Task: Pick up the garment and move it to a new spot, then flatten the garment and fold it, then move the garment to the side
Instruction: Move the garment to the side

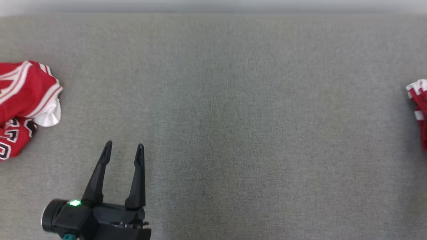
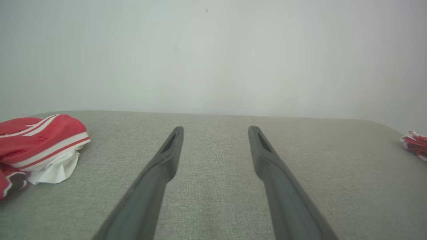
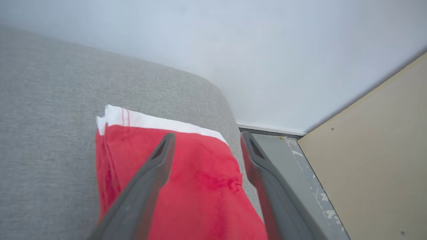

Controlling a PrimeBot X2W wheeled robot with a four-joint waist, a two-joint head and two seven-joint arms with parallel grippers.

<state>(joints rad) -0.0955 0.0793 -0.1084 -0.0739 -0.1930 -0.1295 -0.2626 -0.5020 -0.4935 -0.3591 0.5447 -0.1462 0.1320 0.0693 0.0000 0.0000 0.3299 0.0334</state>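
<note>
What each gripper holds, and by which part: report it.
Nothing is held. The left gripper stands open; the right gripper is open above the folded red garment.

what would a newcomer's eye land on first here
The bright red against the plain grey surface: a crumpled red jersey with white stripes at the far left edge, and a red garment at the far right edge. Next comes the left gripper at the lower left of the head view, jaws open and empty.
</note>
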